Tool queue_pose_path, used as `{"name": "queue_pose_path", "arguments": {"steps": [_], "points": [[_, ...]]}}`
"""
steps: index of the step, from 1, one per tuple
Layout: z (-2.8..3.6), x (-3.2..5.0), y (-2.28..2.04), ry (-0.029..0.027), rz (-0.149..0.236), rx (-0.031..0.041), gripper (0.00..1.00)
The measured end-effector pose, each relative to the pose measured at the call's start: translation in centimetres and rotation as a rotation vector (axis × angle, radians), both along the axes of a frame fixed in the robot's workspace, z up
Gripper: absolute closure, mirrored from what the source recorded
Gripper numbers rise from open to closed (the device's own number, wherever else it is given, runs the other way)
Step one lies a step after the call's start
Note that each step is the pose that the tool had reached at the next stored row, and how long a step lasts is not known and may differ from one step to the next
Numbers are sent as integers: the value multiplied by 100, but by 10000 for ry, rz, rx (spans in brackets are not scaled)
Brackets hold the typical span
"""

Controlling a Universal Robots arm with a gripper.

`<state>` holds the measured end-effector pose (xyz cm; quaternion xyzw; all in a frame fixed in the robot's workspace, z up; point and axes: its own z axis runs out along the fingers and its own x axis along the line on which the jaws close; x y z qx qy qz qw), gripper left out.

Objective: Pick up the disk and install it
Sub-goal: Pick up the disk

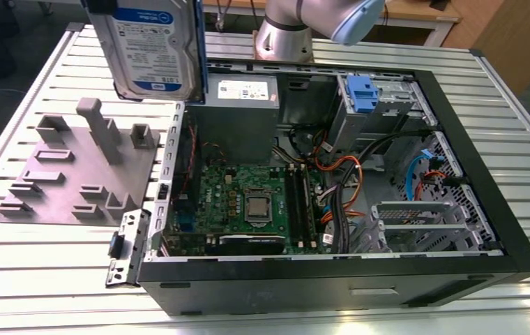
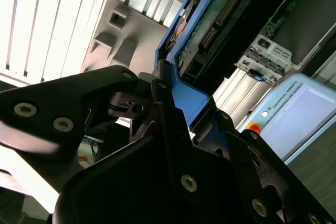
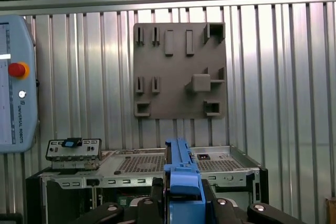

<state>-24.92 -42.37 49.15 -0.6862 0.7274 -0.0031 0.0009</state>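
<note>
Disk [image 1: 148, 45] is noted aloft, clear of the table [image 1: 51, 279], at the far end of the exterior view's left. It is held roughly upright, label face outward, above the grey fixture plate [image 1: 70, 174] and just left of the open computer case [image 1: 339, 286]. In the first wrist view the claw [image 3: 182, 199] is seen clenched on the disk's blue carrier end, black fingers [image 3: 155, 196] pressed close against either side of the plastic. In the second wrist view the circuit-board underside is seen running away from the grip. A blue-tabbed carrier [image 1: 362, 94] is recorded inside the case, right of the grey power supply [image 1: 237, 98] and apart from the held disk. Handling, as judged: the body is stiff and dense, likely heavy for its size, with smooth metal faces that may slip. The plastic frame may flex under an end grip. Shock is poorly tolerated. Hold is best taken on the blue end or side rails, never on board or connector.
</note>
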Motion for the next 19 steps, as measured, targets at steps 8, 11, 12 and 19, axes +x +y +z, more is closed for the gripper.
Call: {"name": "queue_pose_path", "arguments": {"steps": [8,11,12,19], "points": [[-1,51,0,0,0,0,64],[-1,52,0,0,0,0,64],[-1,52,0,0,0,0,64],[-2,53,-41,0,1,0,64]]}}
